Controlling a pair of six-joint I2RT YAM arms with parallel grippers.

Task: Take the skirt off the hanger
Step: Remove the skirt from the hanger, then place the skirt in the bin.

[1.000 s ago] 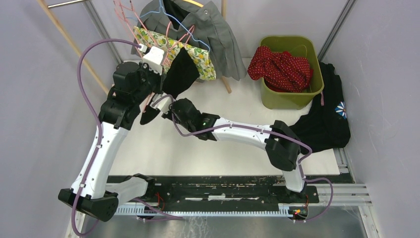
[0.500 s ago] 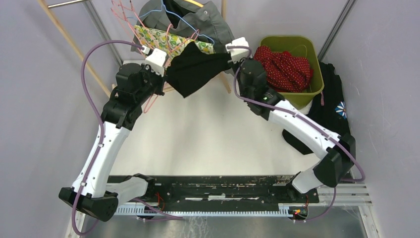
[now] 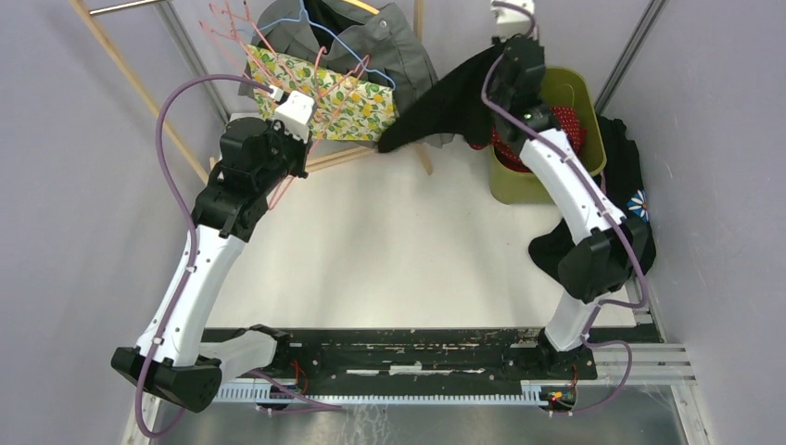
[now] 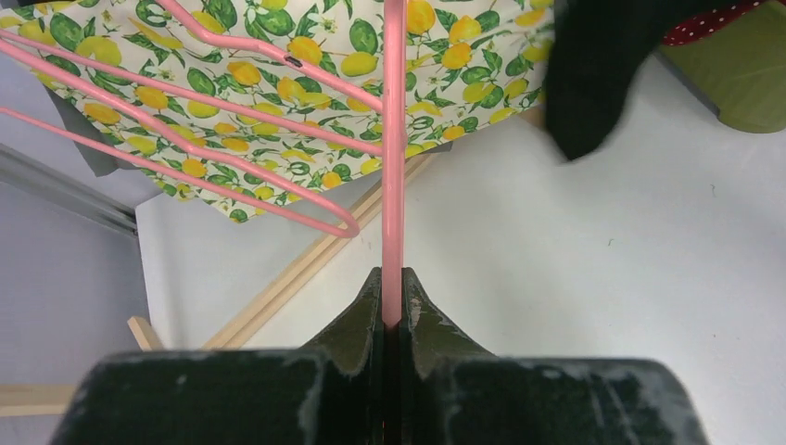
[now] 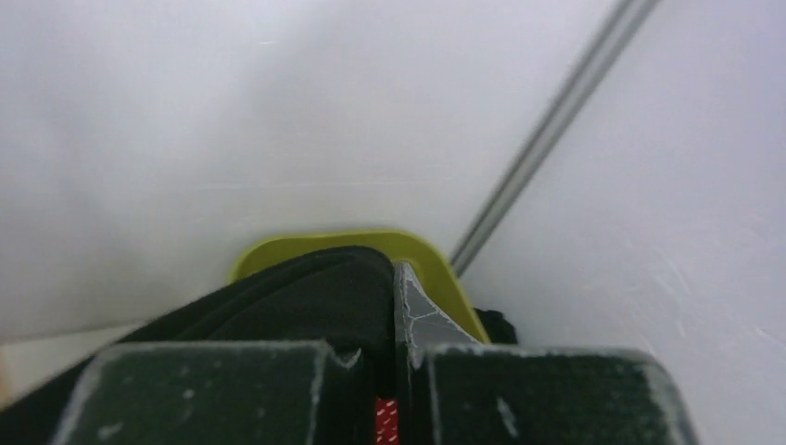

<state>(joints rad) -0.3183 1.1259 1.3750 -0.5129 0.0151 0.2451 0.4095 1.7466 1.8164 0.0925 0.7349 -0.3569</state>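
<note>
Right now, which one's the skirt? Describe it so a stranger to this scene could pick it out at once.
Find the green bin at the far right of the table. Above its rim the right gripper pinches the skirt, a plain black cloth hanging in mid-air toward the left. The other black garment lies beside the bin and bears a flower.

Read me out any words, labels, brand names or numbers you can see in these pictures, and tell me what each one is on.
No text can be read in any view.
Lemon-print cloth: a pattern only, no letters.
Dark garment at the right: a flower design, no words.
Black skirt, pink hanger and green bin: plain, no labels showing.
</note>
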